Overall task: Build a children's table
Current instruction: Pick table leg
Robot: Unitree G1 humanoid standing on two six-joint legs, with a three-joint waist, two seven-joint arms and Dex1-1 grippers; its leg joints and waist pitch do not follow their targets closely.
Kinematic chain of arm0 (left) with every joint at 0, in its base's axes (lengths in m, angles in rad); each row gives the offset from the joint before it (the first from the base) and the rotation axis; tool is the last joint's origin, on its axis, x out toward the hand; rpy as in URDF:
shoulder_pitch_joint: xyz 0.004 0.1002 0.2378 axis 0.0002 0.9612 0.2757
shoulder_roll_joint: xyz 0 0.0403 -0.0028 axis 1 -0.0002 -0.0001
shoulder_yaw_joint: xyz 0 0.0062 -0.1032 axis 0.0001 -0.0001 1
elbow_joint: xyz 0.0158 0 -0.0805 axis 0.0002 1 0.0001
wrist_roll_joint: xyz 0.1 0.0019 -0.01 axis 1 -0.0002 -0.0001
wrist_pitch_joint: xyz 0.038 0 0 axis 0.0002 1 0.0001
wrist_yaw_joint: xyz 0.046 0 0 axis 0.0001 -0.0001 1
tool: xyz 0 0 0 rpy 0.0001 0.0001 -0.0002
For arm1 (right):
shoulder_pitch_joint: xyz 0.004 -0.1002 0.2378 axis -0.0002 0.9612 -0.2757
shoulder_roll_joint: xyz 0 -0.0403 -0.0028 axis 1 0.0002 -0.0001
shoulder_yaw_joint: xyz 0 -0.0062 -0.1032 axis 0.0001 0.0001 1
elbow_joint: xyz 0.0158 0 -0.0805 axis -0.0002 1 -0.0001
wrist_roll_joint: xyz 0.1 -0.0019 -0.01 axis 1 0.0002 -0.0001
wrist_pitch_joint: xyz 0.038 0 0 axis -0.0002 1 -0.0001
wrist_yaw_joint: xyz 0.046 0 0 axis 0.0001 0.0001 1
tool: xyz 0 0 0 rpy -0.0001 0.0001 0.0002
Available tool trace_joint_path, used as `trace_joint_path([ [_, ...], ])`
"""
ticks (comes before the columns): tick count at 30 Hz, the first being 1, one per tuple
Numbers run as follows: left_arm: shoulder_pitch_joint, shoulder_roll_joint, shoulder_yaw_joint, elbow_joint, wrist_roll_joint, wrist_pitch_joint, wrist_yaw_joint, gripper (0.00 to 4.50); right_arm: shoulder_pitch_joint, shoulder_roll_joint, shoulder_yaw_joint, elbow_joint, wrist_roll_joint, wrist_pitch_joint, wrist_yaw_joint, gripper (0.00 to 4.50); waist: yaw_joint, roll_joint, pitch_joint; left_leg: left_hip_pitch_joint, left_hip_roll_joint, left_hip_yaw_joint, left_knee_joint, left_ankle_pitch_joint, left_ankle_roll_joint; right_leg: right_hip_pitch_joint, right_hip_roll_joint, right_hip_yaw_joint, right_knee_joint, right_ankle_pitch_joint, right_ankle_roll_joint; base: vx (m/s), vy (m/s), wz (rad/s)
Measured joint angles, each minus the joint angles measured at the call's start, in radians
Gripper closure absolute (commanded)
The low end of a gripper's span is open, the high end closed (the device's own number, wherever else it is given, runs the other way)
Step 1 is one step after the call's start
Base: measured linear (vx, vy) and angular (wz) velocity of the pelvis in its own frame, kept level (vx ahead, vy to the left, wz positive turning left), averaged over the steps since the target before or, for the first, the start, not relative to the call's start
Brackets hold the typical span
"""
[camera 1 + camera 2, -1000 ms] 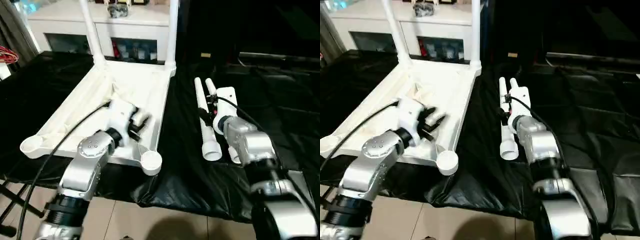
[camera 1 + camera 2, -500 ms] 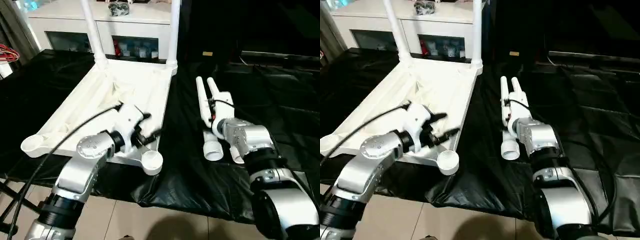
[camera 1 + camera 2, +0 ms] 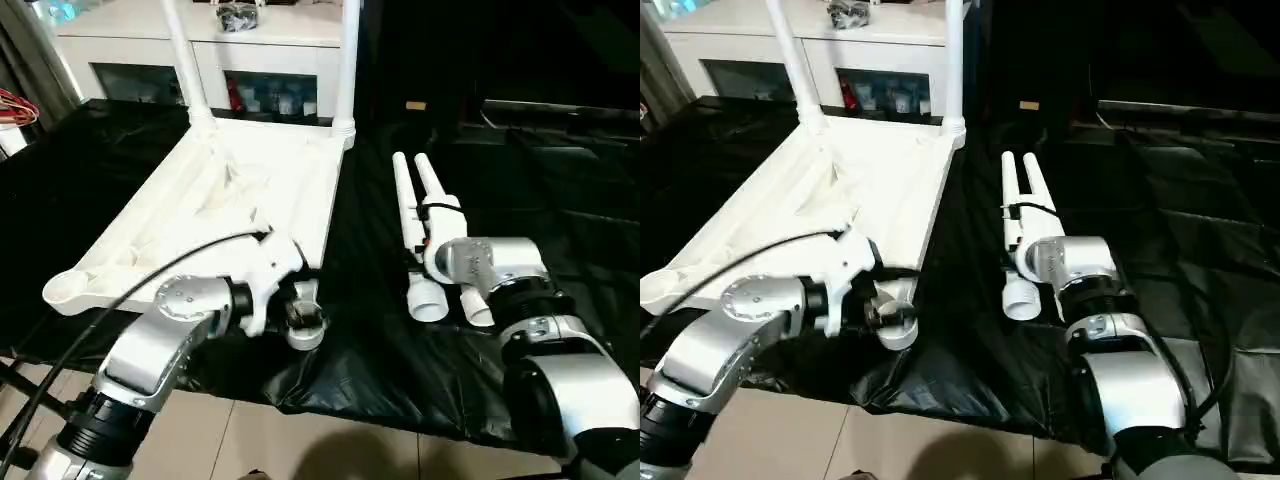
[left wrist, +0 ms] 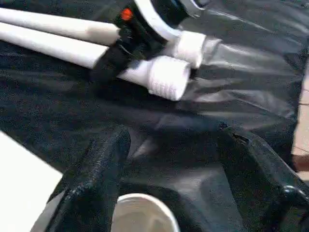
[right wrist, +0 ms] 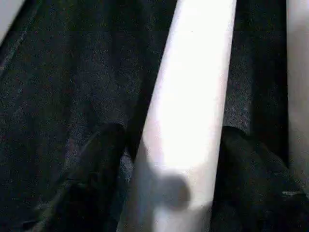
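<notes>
We see the children's table [image 3: 250, 175] lying upside down on a black cloth [image 3: 370, 340] that covers the desk. Two of its legs already stand up at the far corners, the far left leg [image 3: 180, 50] and the far right leg [image 3: 347, 60]. At the near right corner is a round socket [image 3: 304, 325] with nothing in it.

Our left arm [image 3: 160, 350] bends in from the left side and reaches across the near edge of the table top. The left hand [image 3: 298, 300] points toward the right, and its two black fingers [image 4: 96, 179] stand wide apart, one on each side of the round socket. The left hand holds nothing.

Two loose legs [image 3: 412, 230] lie side by side on the cloth, to the right of the table top, with their thick ends toward us. Our right arm [image 3: 530, 320] bends sharply, and its wrist tips down over them. The right hand [image 5: 169, 145] has its fingers [image 5: 96, 169] open, one on each side of a loose leg [image 5: 188, 111]. We cannot tell if the fingers press on the leg or just sit beside it.

Behind the desk stands a white cabinet [image 3: 250, 60] with shelf openings.
</notes>
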Motion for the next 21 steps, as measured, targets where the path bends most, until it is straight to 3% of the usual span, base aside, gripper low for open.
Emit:
trace_joint_path([
  [1,-0.007,-0.002,-0.001,0.019,0.003,-0.008,0.000,1.15,-0.004,-0.003,0.000,0.009,0.000,0.002,0.002,1.67,0.000,0.000,0.000,0.001,0.000,0.000,0.000,0.000,0.000,0.000,0.000,0.000,0.000,0.000,0.000,0.000,0.000,0.00],
  [4,-0.028,-0.008,-0.001,0.073,0.021,-0.034,0.007,1.15,-0.007,-0.008,-0.003,0.019,0.001,0.004,0.008,1.72,0.000,0.000,0.000,0.001,0.001,0.002,-0.001,0.000,-0.001,0.001,0.000,0.000,0.000,0.000,0.000,0.000,0.000,0.00],
  [5,-0.028,-0.012,-0.001,0.081,0.028,-0.043,0.012,1.15,-0.007,-0.009,-0.007,0.019,0.003,0.005,0.008,1.99,0.000,0.000,0.000,0.001,0.001,0.003,-0.001,0.000,-0.001,0.000,0.000,0.000,0.000,0.000,0.000,0.000,0.000,0.00],
  [10,-0.026,-0.017,0.001,0.099,0.042,-0.072,0.050,1.15,-0.007,-0.017,-0.051,0.023,0.035,0.017,0.009,2.40,0.001,-0.003,0.001,0.002,0.006,0.010,-0.002,0.001,0.000,0.000,0.000,0.001,0.000,0.000,0.000,0.000,0.000,0.00],
  [21,-0.053,-0.068,0.063,0.115,0.044,-0.076,0.142,1.15,0.005,-0.046,-0.121,0.029,0.088,0.032,0.035,2.66,0.010,-0.004,0.001,0.002,0.006,0.012,-0.002,0.001,0.000,0.000,0.000,0.001,-0.001,0.000,0.000,0.000,0.000,0.00],
])
